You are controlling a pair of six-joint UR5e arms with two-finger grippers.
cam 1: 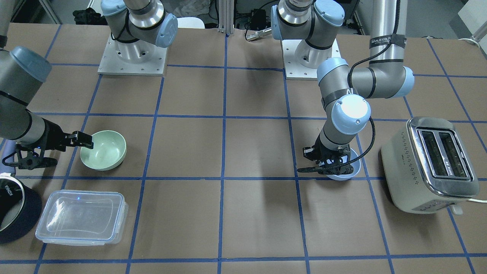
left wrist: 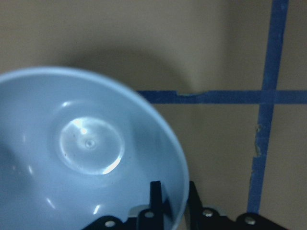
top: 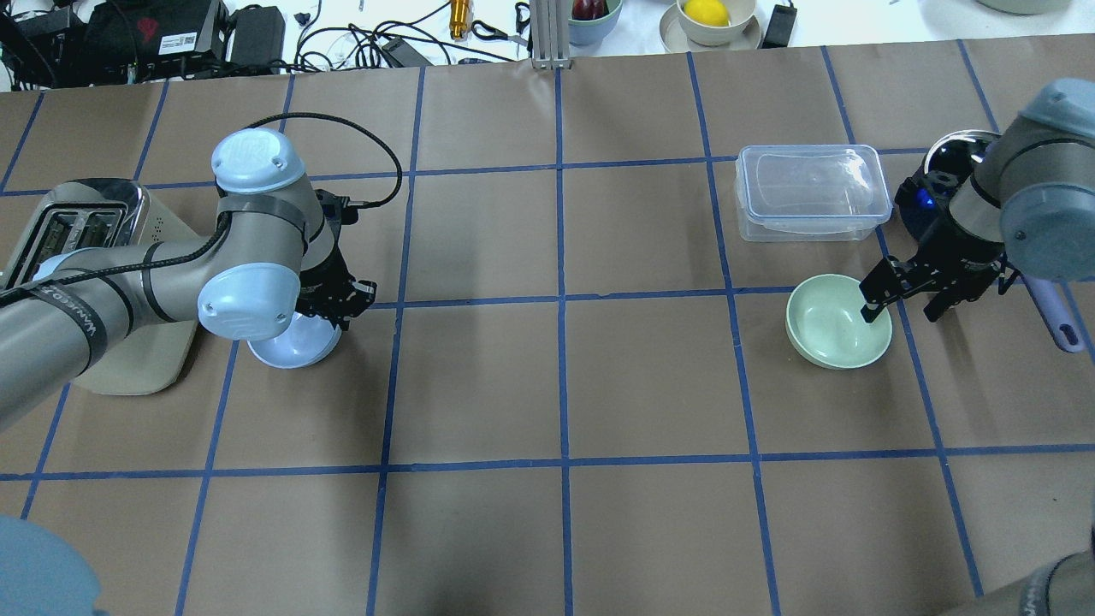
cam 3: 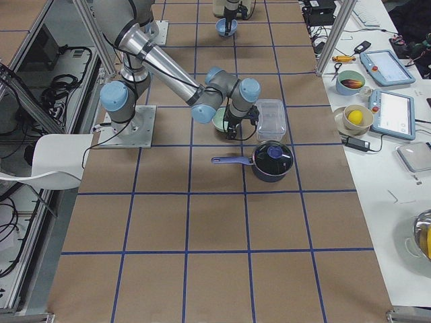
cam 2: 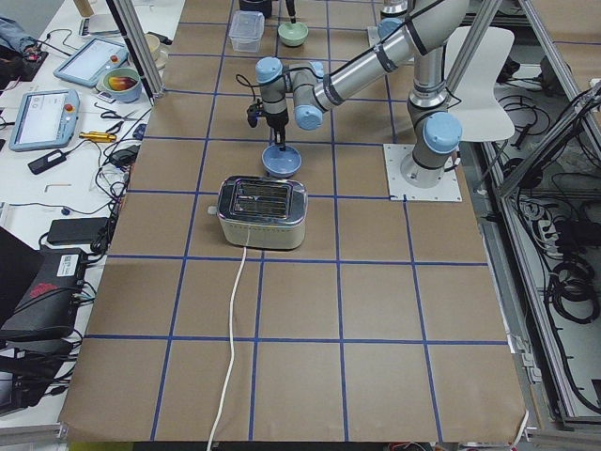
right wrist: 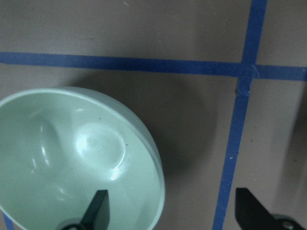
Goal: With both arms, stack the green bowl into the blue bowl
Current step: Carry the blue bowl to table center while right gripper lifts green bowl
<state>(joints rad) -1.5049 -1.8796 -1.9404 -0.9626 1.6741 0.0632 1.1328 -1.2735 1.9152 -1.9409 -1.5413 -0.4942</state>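
Observation:
The green bowl point(cam 1: 108, 152) sits on the table on my right side; it also shows in the overhead view point(top: 834, 334) and the right wrist view point(right wrist: 72, 158). My right gripper point(top: 900, 313) is open and straddles its rim: one finger point(right wrist: 98, 211) is inside the bowl, the other outside. The blue bowl point(top: 291, 342) is on my left side beside the toaster, also seen from the front point(cam 1: 344, 171) and in the left wrist view point(left wrist: 72, 167). My left gripper point(left wrist: 173, 199) is shut on its rim, one finger inside and one outside.
A cream toaster point(top: 77, 222) stands just left of the blue bowl. A clear lidded container point(top: 808, 192) and a dark pot point(top: 941, 184) with a purple handle point(top: 1052, 308) lie close to the green bowl. Brown paper with blue tape lines spans the table between the bowls.

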